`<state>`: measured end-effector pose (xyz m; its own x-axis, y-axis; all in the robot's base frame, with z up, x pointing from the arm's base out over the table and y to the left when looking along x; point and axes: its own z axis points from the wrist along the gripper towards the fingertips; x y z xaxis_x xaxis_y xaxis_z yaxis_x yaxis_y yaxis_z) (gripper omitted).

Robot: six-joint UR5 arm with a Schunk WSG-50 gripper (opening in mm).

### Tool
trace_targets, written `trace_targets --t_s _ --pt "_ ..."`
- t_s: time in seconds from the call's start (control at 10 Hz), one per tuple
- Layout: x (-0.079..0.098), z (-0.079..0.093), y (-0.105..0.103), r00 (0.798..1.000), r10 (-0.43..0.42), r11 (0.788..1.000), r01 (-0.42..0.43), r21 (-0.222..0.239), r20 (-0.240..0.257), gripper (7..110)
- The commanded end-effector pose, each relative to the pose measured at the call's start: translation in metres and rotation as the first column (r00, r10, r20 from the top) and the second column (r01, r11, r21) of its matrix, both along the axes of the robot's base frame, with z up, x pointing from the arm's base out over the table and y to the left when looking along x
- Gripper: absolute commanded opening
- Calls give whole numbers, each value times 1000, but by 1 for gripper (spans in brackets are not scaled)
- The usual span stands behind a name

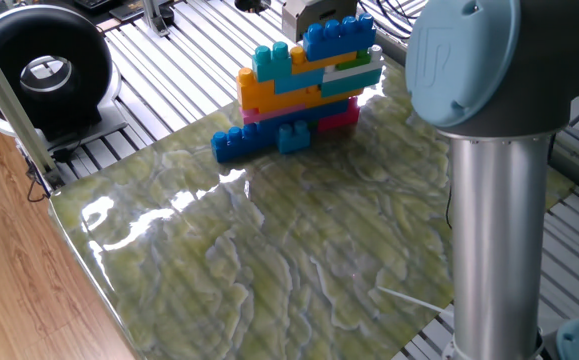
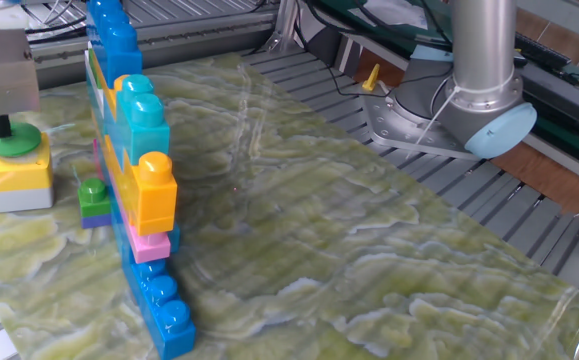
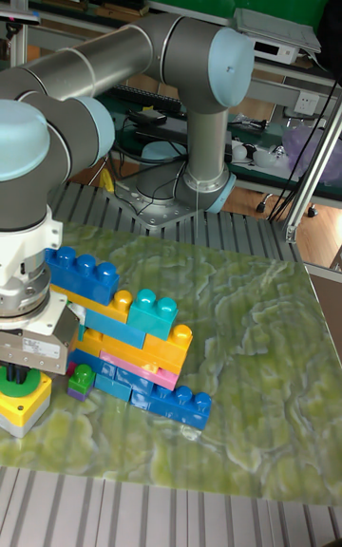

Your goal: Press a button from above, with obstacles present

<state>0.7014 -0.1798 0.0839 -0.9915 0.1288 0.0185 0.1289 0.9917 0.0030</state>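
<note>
My gripper [image 2: 2, 127] sits right on the round green button on its yellow box [image 2: 11, 165], at 9 o'clock of the stacked multicoloured studded plastic brick wall [image 2: 129, 150]. The fingers are nearly closed. A wide drift toward the wall probably clips those bricks.

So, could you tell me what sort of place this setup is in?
Most likely a robotics lab: the UR5 arm works over a marbled green mat on a slatted aluminium table, with electronics on shelves behind.
</note>
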Motion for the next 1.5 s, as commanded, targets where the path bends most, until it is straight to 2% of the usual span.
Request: trace_targets --t_s 0.0,0.4,0.5,0.7,0.8,0.9,1.0,1.1,1.4 --pt "0 13 4 1000 -7 1000 7 6 -11 7" --pt "0 29 -2 1000 9 1000 -9 -4 -20 7" --pt "1 38 -3 1000 15 1000 -15 -1 -18 7" --pt "4 59 -4 999 30 1000 -30 -7 18 7" --pt "1 72 0 999 33 999 -33 8 17 7" --pt "2 88 3 999 33 999 -33 5 22 7" --pt "8 101 5 998 36 999 -36 1 46 7" --pt "7 109 14 997 35 999 -36 20 64 7" --pt "-15 129 38 998 10 999 -13 50 59 7"
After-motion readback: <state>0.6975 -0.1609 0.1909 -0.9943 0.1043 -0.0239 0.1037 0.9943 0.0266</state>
